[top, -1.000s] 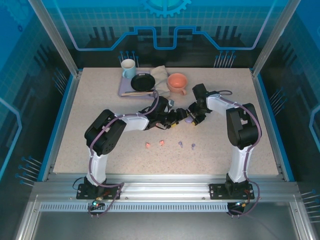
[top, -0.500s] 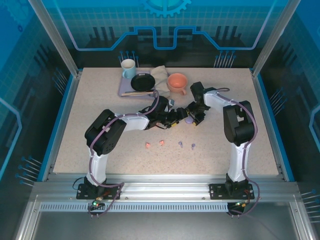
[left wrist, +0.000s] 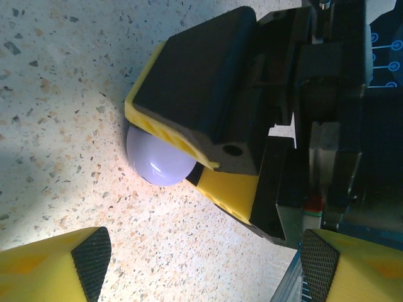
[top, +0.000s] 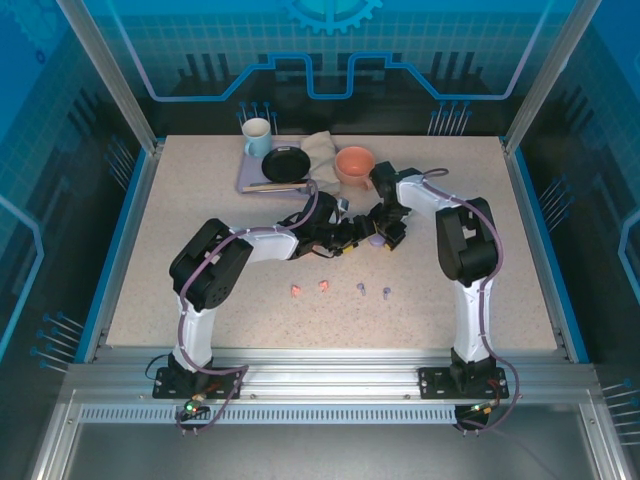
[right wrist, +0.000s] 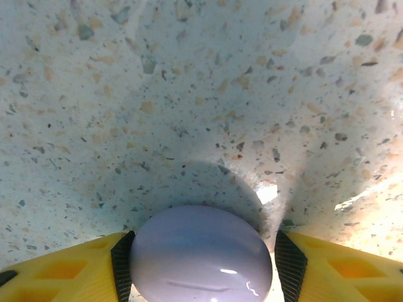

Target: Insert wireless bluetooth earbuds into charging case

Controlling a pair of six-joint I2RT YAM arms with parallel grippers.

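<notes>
Ok, top view first: both arms reach in to the middle of the table (top: 200, 210), left claw (top: 350, 239) and right claw (top: 386, 237) nose to nose at the lilac charging case (top: 374, 241). The case sits a bit toward the arm bases from the orange cup (top: 354, 164). Closer to the bases, four buds lie loose in a row on the table, well apart from the case: coral-pink earbud (top: 296, 290), second coral-pink earbud (top: 324, 286), lilac earbud (top: 360, 288), second lilac earbud (top: 386, 292). At the far edge are a pale mug (top: 257, 137), a black dish (top: 285, 164) and a crumpled cloth (top: 322, 150). Left wrist view: the left claw (left wrist: 204, 258) is spread wide, its fingertips down in the two bottom corners, with bare speckled table between them and nothing held. Just ahead, the right claw's yellow-and-black finger (left wrist: 195, 88) lies across the case (left wrist: 157, 162), whose rounded lilac side pokes out beneath it and looks seated on the table. Right wrist view: the right claw (right wrist: 201, 264) is part open around the case (right wrist: 198, 242), with a black pad (right wrist: 123, 264) at each side of it. The case's top is a smooth glossy dome; I can't make out a lid seam from here.
</notes>
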